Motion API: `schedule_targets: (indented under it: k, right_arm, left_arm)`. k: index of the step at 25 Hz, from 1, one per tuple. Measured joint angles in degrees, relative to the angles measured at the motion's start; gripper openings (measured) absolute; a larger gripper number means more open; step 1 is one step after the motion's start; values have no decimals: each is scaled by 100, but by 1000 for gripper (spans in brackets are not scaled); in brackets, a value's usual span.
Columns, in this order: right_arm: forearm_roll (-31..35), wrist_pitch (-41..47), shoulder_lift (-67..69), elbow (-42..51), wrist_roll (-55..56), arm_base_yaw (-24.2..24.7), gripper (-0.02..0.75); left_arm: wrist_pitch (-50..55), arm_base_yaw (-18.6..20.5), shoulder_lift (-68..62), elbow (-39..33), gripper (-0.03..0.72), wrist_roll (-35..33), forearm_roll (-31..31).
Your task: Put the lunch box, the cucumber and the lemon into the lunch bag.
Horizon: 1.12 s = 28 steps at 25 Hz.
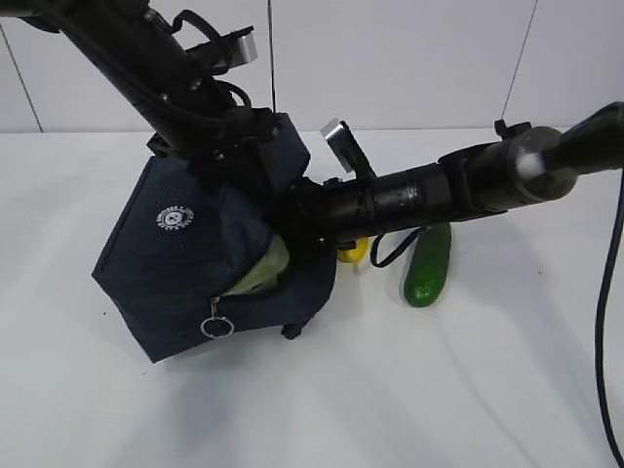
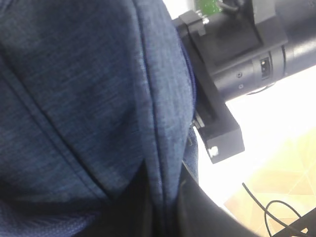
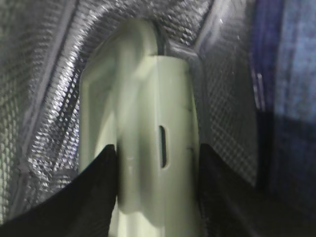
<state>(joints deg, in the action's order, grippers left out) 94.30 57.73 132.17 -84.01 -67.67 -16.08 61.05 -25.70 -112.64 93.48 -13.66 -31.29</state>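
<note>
The navy lunch bag [image 1: 180, 263] hangs tilted, lifted at its top by my left gripper [image 1: 219, 136], which is shut on the bag's fabric [image 2: 74, 98]. My right gripper [image 3: 158, 163] reaches into the bag's open mouth and is shut on the pale green lunch box [image 3: 148, 128], between the silver lining walls. A bit of the lunch box [image 1: 263, 268] shows in the opening in the exterior view. The cucumber [image 1: 429, 265] lies on the table right of the bag. The lemon [image 1: 353, 252] lies beside it, mostly hidden behind my right arm.
The white table [image 1: 468, 390] stretches to the front and right. The zipper's silver ring pull [image 1: 216, 325] dangles at the bag's lower edge. My right arm [image 1: 458, 185] crosses above the lemon and cucumber. A black cable [image 1: 609, 322] hangs at the right edge.
</note>
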Motion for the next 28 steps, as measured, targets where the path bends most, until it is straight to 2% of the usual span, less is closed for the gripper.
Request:
schedule_targets:
  k: [8, 14, 20, 25, 28]
  right_arm:
    - [-258, -250, 0, 0, 189, 0, 363]
    - [-357, -250, 0, -12, 203, 0, 393]
    - [-392, 198, 0, -138, 238, 12, 392]
    - [-833, 423, -51, -207, 611, 326, 392]
    - [-1038, 546, -219, -207, 799, 712, 392]
  left_arm:
    - [-61, 0, -101, 0, 9, 0, -25]
    - [-61, 0, -101, 0, 9, 0, -25]
    - [-61, 0, -101, 0, 8, 0, 0]
    - [-61, 0, -101, 0, 8, 0, 0]
    - [-61, 0, -101, 0, 8, 0, 0]
